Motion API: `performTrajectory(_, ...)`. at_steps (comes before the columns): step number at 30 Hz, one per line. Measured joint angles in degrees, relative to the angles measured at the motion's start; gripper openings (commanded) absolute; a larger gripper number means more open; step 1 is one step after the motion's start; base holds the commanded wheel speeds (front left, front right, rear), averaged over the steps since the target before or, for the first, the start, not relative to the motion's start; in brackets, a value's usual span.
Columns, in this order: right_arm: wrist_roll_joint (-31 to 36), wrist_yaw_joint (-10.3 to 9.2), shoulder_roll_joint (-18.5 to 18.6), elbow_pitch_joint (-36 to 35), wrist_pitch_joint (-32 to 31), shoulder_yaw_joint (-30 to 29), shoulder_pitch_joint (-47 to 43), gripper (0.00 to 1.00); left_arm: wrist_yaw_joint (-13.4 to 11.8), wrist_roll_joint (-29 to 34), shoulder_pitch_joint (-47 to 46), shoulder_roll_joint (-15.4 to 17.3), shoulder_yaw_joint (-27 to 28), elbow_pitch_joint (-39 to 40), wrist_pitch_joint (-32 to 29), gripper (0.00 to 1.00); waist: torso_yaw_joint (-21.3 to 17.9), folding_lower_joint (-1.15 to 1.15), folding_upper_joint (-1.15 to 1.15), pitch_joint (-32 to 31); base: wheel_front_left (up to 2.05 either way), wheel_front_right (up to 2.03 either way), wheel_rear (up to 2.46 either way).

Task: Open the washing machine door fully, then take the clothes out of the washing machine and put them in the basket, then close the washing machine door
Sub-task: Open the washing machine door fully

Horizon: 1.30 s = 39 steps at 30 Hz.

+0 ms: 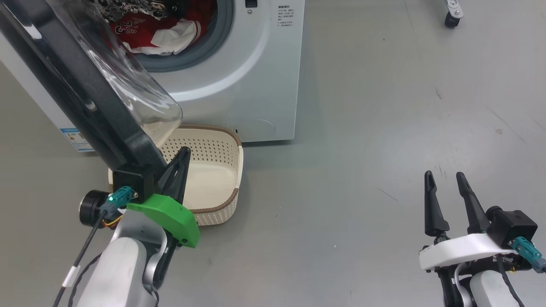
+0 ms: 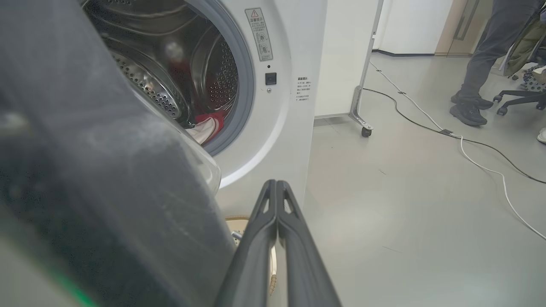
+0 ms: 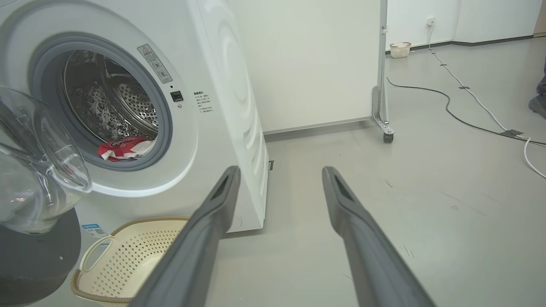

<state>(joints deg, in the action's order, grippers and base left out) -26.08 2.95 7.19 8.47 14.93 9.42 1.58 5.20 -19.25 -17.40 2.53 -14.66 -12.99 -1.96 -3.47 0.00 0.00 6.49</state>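
Glossy black plastic rim around a bulging clear glass bowl: the washing machine door (image 1: 72, 94), standing open and slanting across the upper left of the head view. Behind it, the washing machine (image 1: 256, 76), a boxy white front-loader with a grey rubber seal and a perforated steel drum. Inside the drum, low at the front, the clothes (image 1: 166, 34): crumpled red fabric with white panels and white printed lettering. On the smooth grey floor (image 1: 362, 149), just in front of the machine and under the door's lower edge, the basket (image 1: 204, 147): cream plastic, rounded-rectangular, with perforated walls and a brown woven-look rim.

Left gripper (image 1: 184, 152) clenched, its 2 long dark fingers pressed flat together with nothing between them, tips above the basket, right beside the door's lower corner; cannot tell whether touching the door. Right gripper (image 1: 443, 175) released, its 2 tapered fingers spread apart and holding nothing, low at the right over bare floor, well apart from machine and basket.

In the left wrist view, a person (image 2: 473, 85) in dark trousers and dark shoes, and a thin pale cable (image 2: 409, 99) trailing across the floor.
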Motion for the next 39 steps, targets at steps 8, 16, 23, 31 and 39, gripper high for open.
performTrajectory(8,0.52,0.51,-0.43,0.47,0.0,-0.47,0.01,1.0,-0.45,-0.59,-0.15,-0.18,0.35,-1.85,-0.01,0.0,-0.19,0.0,0.0,0.31,0.0,0.0,0.0)
performTrajectory(16,0.68,0.65,-0.78,0.99,0.0,-1.08,0.01,1.0,-0.71,-0.59,-0.45,-0.43,0.29,-3.28,0.3,0.0,-0.15,0.0,0.0,0.36,0.0,0.0,0.0)
performTrajectory(23,1.02,1.03,-0.92,1.21,0.0,-1.96,0.0,1.0,-0.7,-0.76,-1.1,-0.68,-0.18,-4.58,1.04,0.0,0.34,0.0,0.0,0.15,0.0,0.0,0.0)
performTrajectory(31,1.51,1.41,-0.96,1.49,0.0,-2.61,-0.05,1.0,-0.7,-0.93,-1.42,-0.99,-0.79,-6.56,2.1,0.0,2.23,0.0,0.0,-0.64,0.0,0.0,0.0)
performTrajectory(39,1.65,1.68,-0.96,2.02,0.0,-2.91,-1.24,1.0,-0.69,-1.4,-1.41,-1.03,-1.56,-8.14,2.88,0.0,5.15,0.0,0.0,-1.49,0.0,0.0,0.0)
